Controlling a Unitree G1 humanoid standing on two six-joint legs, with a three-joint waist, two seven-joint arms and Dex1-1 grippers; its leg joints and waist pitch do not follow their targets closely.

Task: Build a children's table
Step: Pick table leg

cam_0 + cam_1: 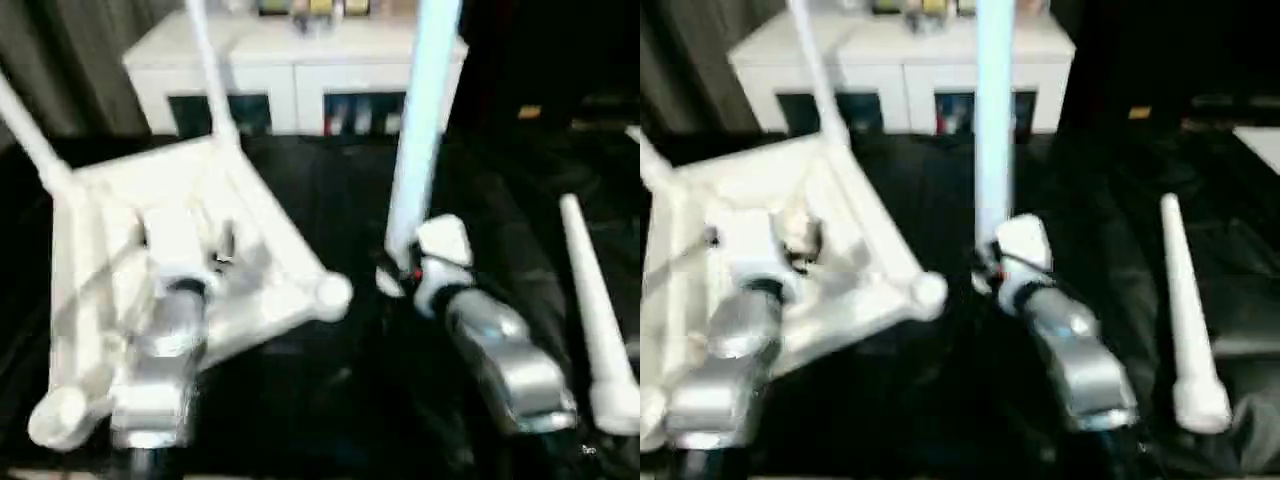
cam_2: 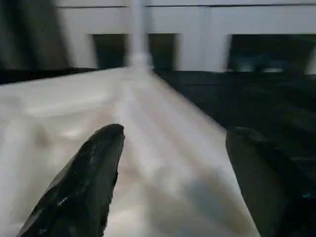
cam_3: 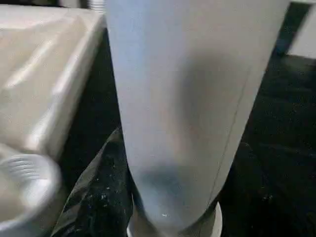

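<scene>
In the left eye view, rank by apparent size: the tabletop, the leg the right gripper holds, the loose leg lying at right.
1. Tabletop, clearly largest.
2. Held leg.
3. Loose leg.
The two legs look similar; the held one runs out of frame, so their order is unsure.

A round white table leg (image 3: 187,113) stood upright, close to the camera, its lower end sitting between the right gripper's (image 3: 168,197) black fingers (image 3: 96,197), which clasped it. Beside it lay the white table top (image 3: 44,84) with its raised rim, a round corner socket (image 3: 22,192) nearest, on a black surface (image 3: 276,148).
</scene>
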